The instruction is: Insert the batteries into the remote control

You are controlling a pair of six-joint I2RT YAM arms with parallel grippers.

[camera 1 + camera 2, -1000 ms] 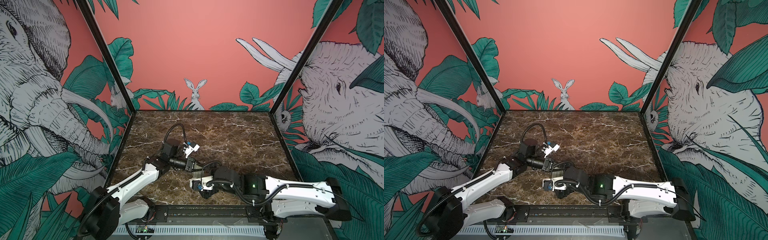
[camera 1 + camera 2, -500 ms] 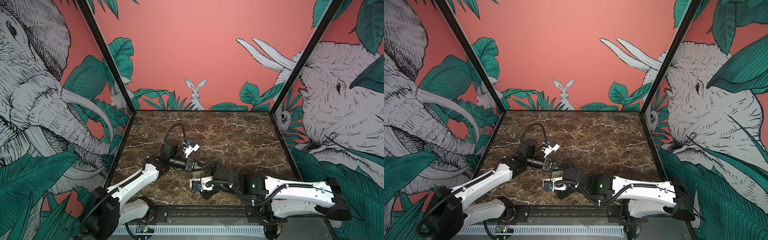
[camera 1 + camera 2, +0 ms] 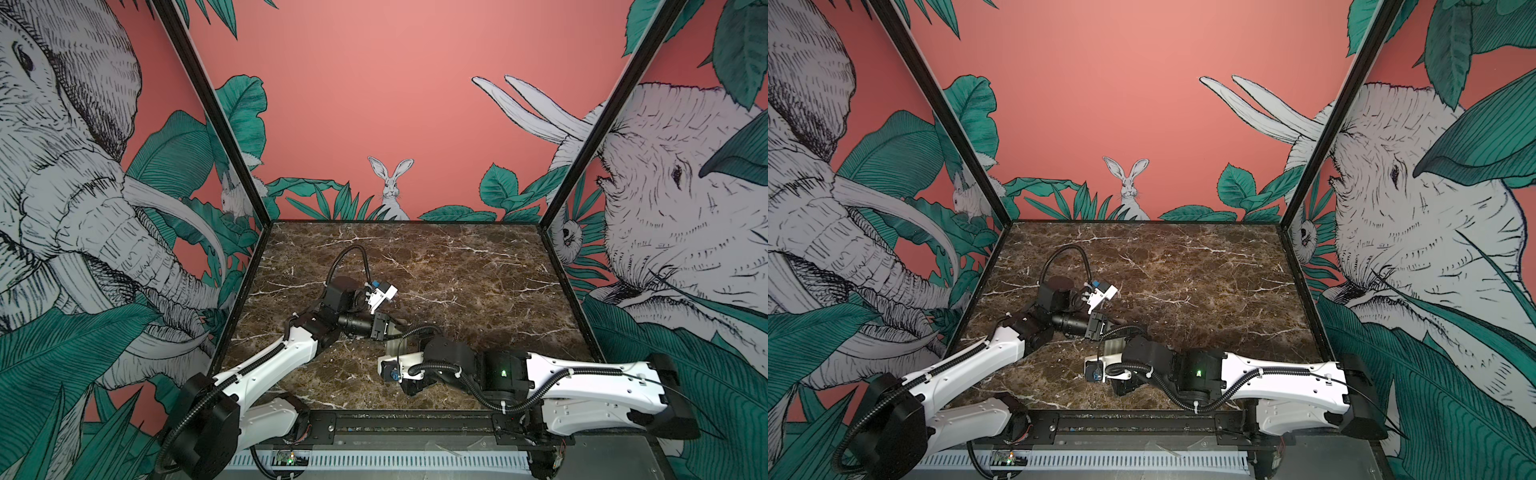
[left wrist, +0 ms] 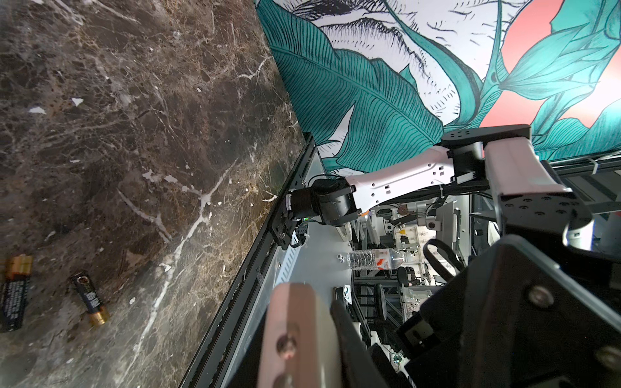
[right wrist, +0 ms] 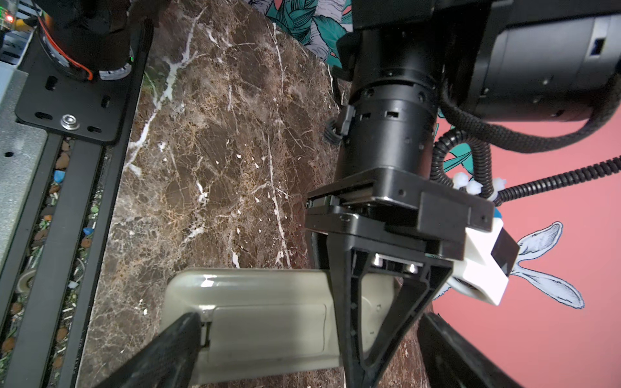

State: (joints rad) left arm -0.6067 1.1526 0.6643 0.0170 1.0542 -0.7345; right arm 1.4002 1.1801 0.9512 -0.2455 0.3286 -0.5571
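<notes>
We see the left gripper [image 5: 363, 352] pinching the slim rectangular remote control [image 5: 255, 295], whose greyish-beige plastic back faces the right wrist camera. Its black fingers [image 5: 342, 302] clamp the handset across its width at the end away from the black metal rail [image 3: 415, 424], which runs along the front edge of the brown marble tabletop [image 3: 457, 266]. The remote's free, rounded end points toward that rail and stops short of it; we cannot tell whether the handset touches the marble. The rectangular battery cover [image 5: 268, 332] on the back sits flush and closed. The right gripper [image 5: 309, 319] is spread wide and straddles the remote lengthwise. One textured black finger [image 5: 168, 349] lies at the rail-side end of the cover, and the other sits beyond the left gripper, on the side away from the rail. In both top views the two grippers meet just behind the rail. The two slim dark cylindrical batteries [image 4: 90, 299] with gold ends lie flat on the marble, back from the rail. The second battery [image 4: 14, 295] lies just beside the first without touching it, and both are outside the remote.
</notes>
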